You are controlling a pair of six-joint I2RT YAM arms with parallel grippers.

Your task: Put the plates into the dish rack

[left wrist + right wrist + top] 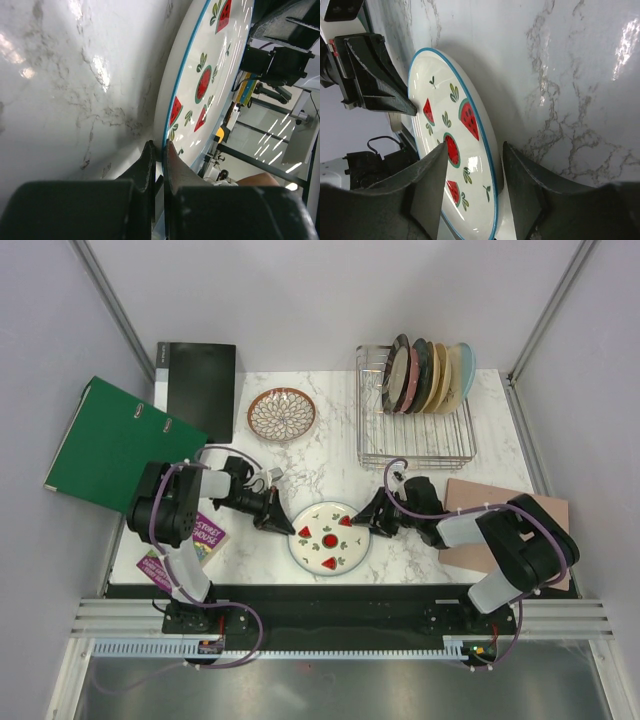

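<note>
Judged stiff, slick and breakable, the fruit plate (328, 537) is pinched by its rim between the left fingers (149, 165); the opposite rim is straddled by the wide-spread right fingers (431, 175).

Front plate (329, 538) at centre, rear plate (282, 413) behind-left of it, dish rack (415, 445) behind-right, holding plates (425, 377)

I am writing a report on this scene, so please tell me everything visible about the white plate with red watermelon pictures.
The round white glazed plate with red watermelon slices, green leaves and a thin blue rim looks ceramic and unbroken. It lies face up on the white marble-look table. The left tool is shut on its left edge; the open right tool straddles its right edge.
</note>
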